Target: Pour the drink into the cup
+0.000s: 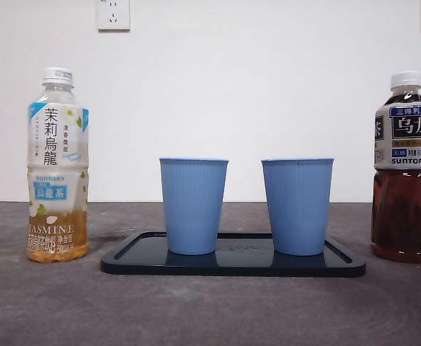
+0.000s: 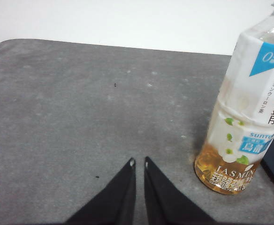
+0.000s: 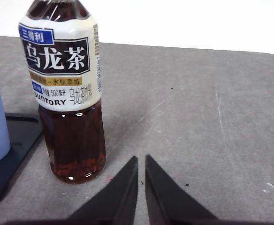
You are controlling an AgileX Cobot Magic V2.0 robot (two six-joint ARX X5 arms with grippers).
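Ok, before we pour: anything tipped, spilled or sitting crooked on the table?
Nothing stands out. The pale jasmine tea bottle and the dark oolong tea bottle both stand upright and capped. Both ribbed blue plastic cups stand upright on the flat black tray. No spill shows. Left gripper and right gripper hold nothing.

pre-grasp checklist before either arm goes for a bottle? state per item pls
1. Jasmine tea bottle upright on the table, beside the tray: ok.
2. Oolong tea bottle upright, white cap on: ok for grasping, not ok for pouring.
3. Two blue cups upright on the black tray, apart: ok.
4. Left gripper holds nothing, jaws nearly together: not ok, open first.
5. Right gripper the same, beside the oolong bottle: not ok.
6. Cups empty: cannot tell.
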